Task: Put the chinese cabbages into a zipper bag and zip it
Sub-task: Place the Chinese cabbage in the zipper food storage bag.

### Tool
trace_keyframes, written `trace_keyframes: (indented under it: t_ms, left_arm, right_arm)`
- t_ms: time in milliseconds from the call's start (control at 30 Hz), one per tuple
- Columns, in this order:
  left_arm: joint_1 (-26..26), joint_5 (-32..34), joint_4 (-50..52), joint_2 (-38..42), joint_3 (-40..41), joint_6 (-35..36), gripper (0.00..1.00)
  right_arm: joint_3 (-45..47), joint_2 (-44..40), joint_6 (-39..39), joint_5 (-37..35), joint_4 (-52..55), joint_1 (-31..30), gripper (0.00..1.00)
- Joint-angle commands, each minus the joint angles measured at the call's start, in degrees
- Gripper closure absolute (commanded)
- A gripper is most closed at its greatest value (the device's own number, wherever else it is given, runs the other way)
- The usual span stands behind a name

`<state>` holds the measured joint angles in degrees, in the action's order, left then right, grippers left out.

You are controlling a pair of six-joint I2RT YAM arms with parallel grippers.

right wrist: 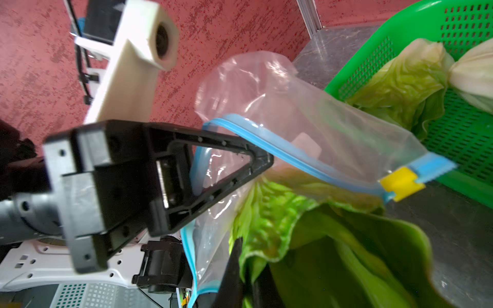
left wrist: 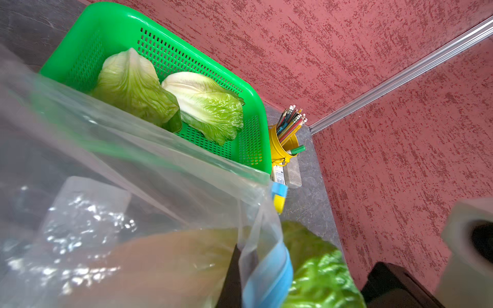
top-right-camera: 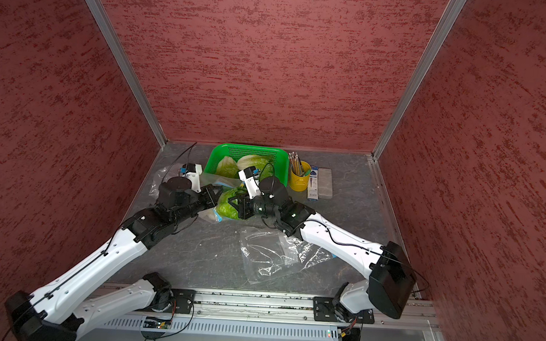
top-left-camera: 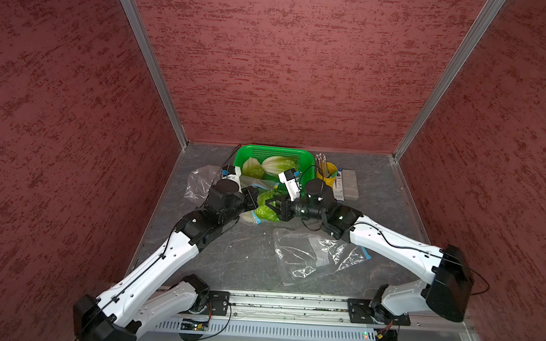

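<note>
Two chinese cabbages [left wrist: 133, 88] lie side by side in the green basket [left wrist: 120, 13], with neither gripper on them. Just in front of that basket, on the robot's side, the third cabbage [right wrist: 320, 240] is about halfway into the zipper bag [right wrist: 306, 120]. Its pale base shows through the film, while the crinkled leafy end sticks out past the blue zip track [right wrist: 293, 157].

The left gripper [right wrist: 262, 161] is pinched tight on one lip of the bag's mouth and holds it raised; the other lip hangs loose. The right gripper [top-left-camera: 271, 207] is closed on the leafy end of the third cabbage, facing the left one across the mouth. The yellow slider [right wrist: 401, 184] sits at the end of the track nearest the basket.

The step in hand looks like the push inward, and several things could spoil it:

- **Slack lip:** only one lip is held, so the loose one may fold under the head and block it.
- **Swinging bag:** the whole bag may swing back in the air instead of taking the cabbage.
- **Soft leaves:** a grip on the leaves alone may slip or tear as the base drags on the film.
- **Fouled track:** a leaf left across the track would keep the zip from closing.

Whether two more heads will fit I cannot tell.
</note>
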<state>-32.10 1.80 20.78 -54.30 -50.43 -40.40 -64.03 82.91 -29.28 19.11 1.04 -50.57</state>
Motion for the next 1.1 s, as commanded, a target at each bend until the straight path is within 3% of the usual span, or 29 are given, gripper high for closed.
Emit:
trace_keyframes:
  t_ms: [0, 233, 467, 633, 833, 1000, 1067]
  left_arm:
    - [0.5, -2.0, -2.5, 1.2, 0.7, -1.1, 1.00]
    - [0.5, -2.0, -4.4, 2.5, 2.1, -3.2, 1.00]
    - [0.6, -1.8, -5.8, 3.2, 2.8, -4.4, 1.00]
    - [0.7, -1.9, -7.3, 2.9, 3.2, -5.3, 1.00]
    - [1.4, -2.2, -8.8, 3.3, 4.3, -7.0, 1.00]
    - [2.7, -3.0, -10.1, 4.0, 5.3, -8.7, 1.00]
    - [3.2, -3.8, -10.6, 4.2, 5.6, -9.3, 1.00]
  right_arm:
    - [-1.6, -0.6, 0.6, 0.3, -1.7, -0.4, 1.00]
    - [1.3, -1.9, -9.9, 3.1, -16.3, -0.3, 1.00]
    - [1.8, 1.9, -6.7, 2.1, -11.4, -0.3, 1.00]
    - [2.8, 0.9, -8.7, 3.3, -15.9, -0.3, 1.00]
    - [1.3, 1.7, -7.6, 3.4, -13.4, -0.3, 0.89]
    - [0.2, -0.8, -6.1, 2.1, -10.1, -0.1, 0.72]
    - [-0.3, -2.2, -5.3, 1.7, -7.9, 0.0, 0.71]
